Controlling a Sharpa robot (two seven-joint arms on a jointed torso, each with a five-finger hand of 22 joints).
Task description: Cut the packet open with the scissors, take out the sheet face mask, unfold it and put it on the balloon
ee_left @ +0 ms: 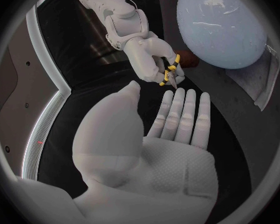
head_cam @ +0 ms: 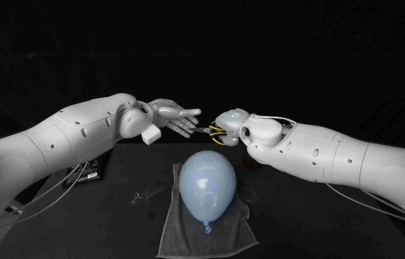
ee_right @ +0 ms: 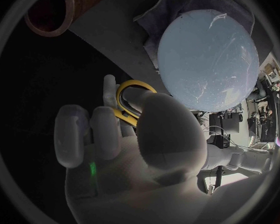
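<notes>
Balloon [head_cam: 205,180] lies lengthwise on towel [head_cam: 181,235], knot toward robot; right hand [head_cam: 227,121] holds scissors [head_cam: 213,132].

The left arm [head_cam: 76,133] and right arm [head_cam: 337,153] are rounded white shells dotted with small dark screw holes [head_cam: 83,133]. Thin grey cables [head_cam: 51,191] trail beneath them. The left hand [head_cam: 173,115] and right hand [head_cam: 229,121] are silver, the left palm [ee_left: 171,164] finely textured; a small ring mark [head_cam: 234,116] sits on the right one's back.

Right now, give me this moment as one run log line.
left hand: open, palm up, holding nothing | right hand: holds yellow-handled scissors | balloon: bare, lying on grey towel
</notes>
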